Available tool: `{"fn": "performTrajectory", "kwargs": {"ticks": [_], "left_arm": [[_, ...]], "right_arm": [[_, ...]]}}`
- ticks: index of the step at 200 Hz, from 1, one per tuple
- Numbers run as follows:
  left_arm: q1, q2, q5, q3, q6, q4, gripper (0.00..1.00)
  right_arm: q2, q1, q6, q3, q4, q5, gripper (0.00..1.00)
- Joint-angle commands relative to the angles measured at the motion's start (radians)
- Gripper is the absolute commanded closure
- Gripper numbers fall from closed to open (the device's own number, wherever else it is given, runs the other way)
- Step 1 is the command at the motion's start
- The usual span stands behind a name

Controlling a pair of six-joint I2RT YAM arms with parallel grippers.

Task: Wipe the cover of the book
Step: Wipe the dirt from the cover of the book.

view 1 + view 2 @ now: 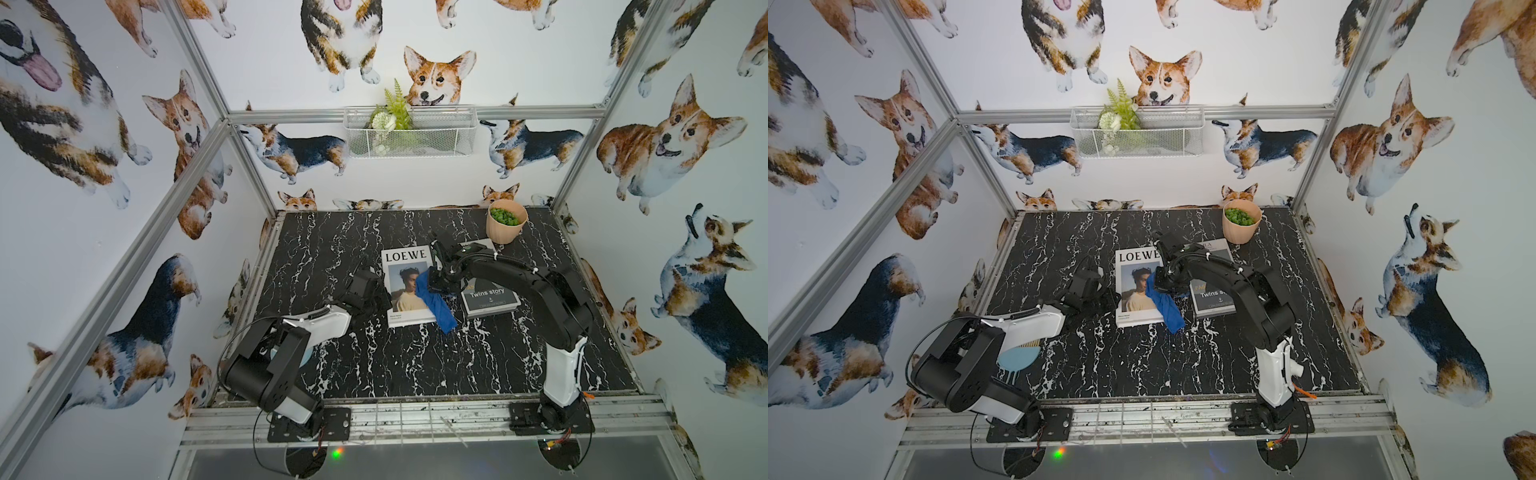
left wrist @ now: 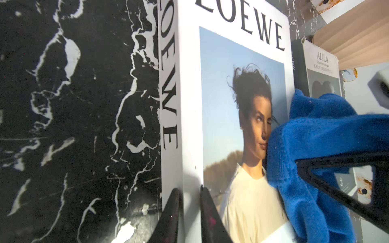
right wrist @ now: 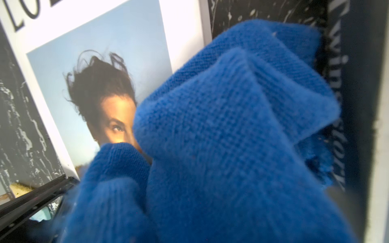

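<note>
Near: glossy black marble table [image 1: 415, 365], white-veined, open room at front. Left gripper [image 2: 189, 188] pinched tight on spine edge of flat white LOEWE book [image 1: 401, 286], mid-table. Right gripper [image 1: 433, 281] clamped on bunched blue knit cloth [image 1: 432, 301] draped over book's right edge. Grey book [image 1: 492, 299] just beside. Ribbed pot [image 1: 507, 226] at far corner.

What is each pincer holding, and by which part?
Right pincer grips the blue fabric cloth by its bunched end. Left pincer, shut, sits at the spine edge of the white LOEWE book; hold unclear.
</note>
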Motion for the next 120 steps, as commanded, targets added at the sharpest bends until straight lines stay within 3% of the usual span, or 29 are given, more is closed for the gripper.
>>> {"fn": "performTrajectory", "kwargs": {"ticks": [1,29,51,98,120], "left_arm": [[-0.002,0.009,-0.002,-0.013,0.006,-0.184,0.8],[-0.002,0.014,-0.002,-0.008,0.002,-0.184,0.8],[-0.002,0.013,-0.004,-0.011,-0.003,-0.183,0.81],[-0.002,-0.004,-0.003,-0.023,-0.01,-0.177,0.81],[-0.003,0.0,0.001,-0.023,-0.011,-0.171,0.81]], "right_arm": [[0.088,0.042,0.019,0.086,-0.095,0.05,1.0],[0.243,0.113,0.007,0.324,-0.176,0.041,1.0],[0.32,0.107,-0.022,0.454,-0.255,0.055,1.0],[0.249,-0.067,-0.056,0.349,-0.24,0.084,1.0],[0.242,-0.097,-0.066,0.337,-0.23,0.081,1.0]]}}
